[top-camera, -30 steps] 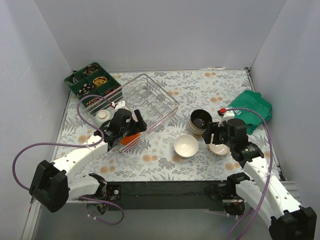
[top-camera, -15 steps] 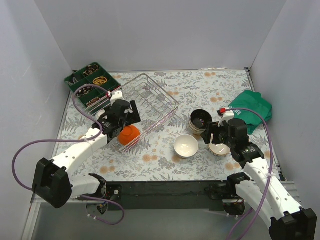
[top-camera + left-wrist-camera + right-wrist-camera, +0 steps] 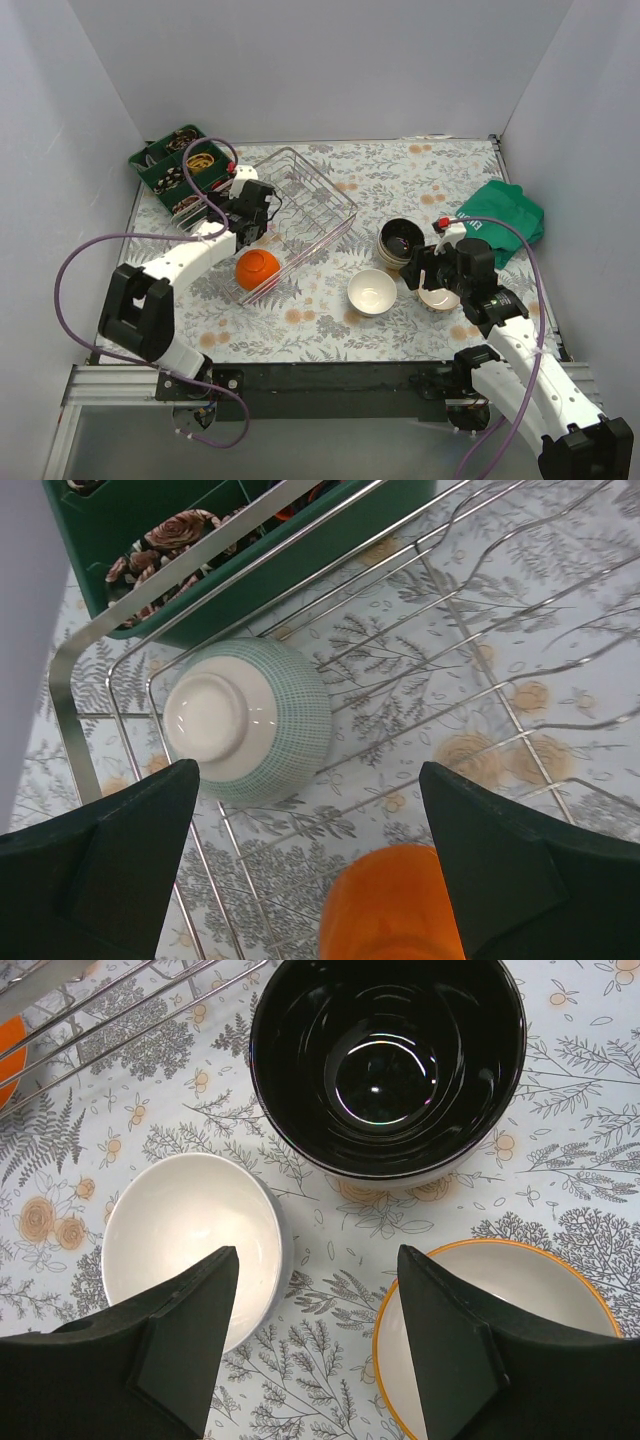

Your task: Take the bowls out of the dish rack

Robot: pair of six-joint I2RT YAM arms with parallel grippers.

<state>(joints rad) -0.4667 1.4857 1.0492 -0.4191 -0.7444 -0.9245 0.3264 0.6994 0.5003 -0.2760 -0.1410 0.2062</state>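
Observation:
The silver wire dish rack stands left of centre. An orange bowl lies at its near end, also in the left wrist view. A green-checked white bowl lies upside down in the rack's corner; my arm hides it from the top. My left gripper hovers open and empty above both bowls. A white bowl, a black bowl and an orange-rimmed bowl sit on the table. My right gripper hangs open and empty over them.
A green compartment tray of small items stands just behind the rack's left corner, also in the left wrist view. A green cloth lies at the right. Grey walls close in the floral-patterned table on three sides.
My left gripper has pulled back from the orange bowl toward the rack's far left corner. The orange bowl stays in the rack. The right arm has not moved.

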